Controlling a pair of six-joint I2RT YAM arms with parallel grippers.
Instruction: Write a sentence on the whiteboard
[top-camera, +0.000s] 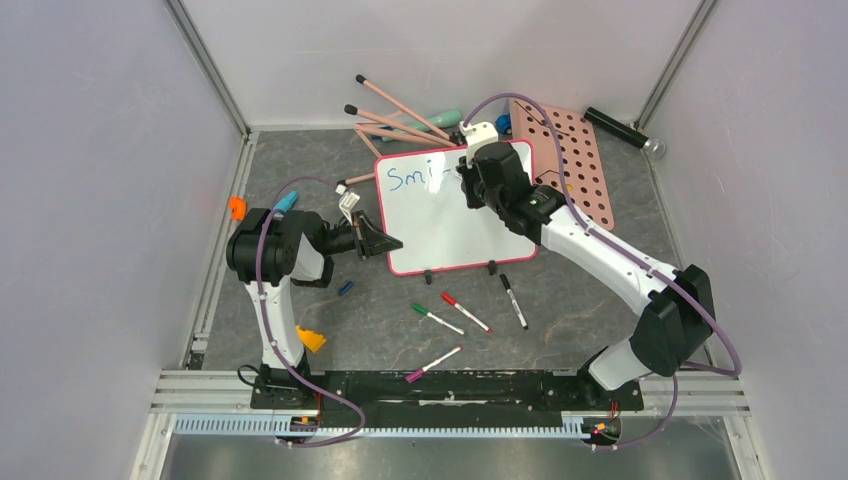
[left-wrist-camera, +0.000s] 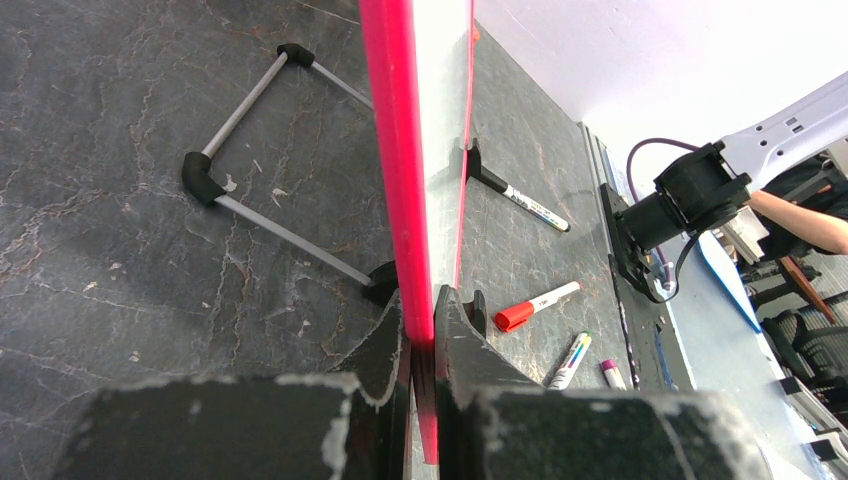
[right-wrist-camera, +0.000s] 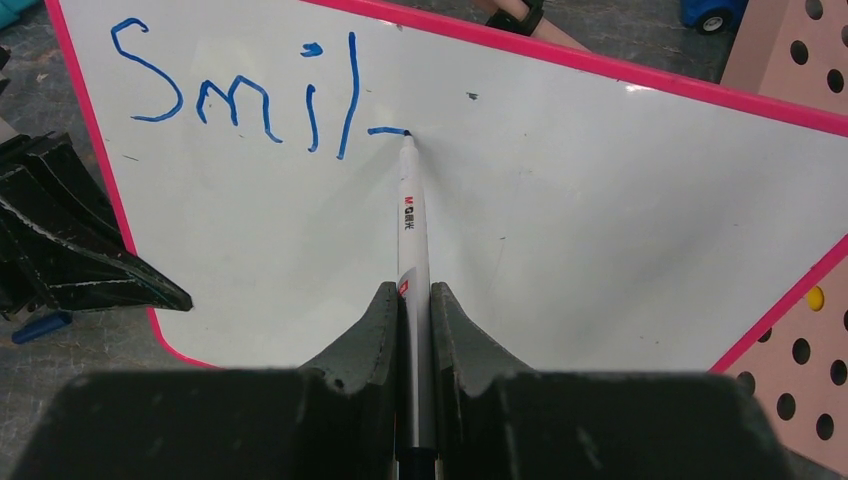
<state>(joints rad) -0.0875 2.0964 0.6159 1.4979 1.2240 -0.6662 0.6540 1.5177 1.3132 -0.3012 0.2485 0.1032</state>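
As left hand (left-wrist-camera: 421, 318) clamps it, whiteboard (left-wrist-camera: 396, 150) stands.

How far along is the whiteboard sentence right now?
Done: blue lettering "Smil" on the whiteboard. In hand: the right pincer, shut on a marker, has its tip touching a short stroke's end; the left pincer clamps the pink rim. Left: the rest of the sentence; the board is mostly blank.
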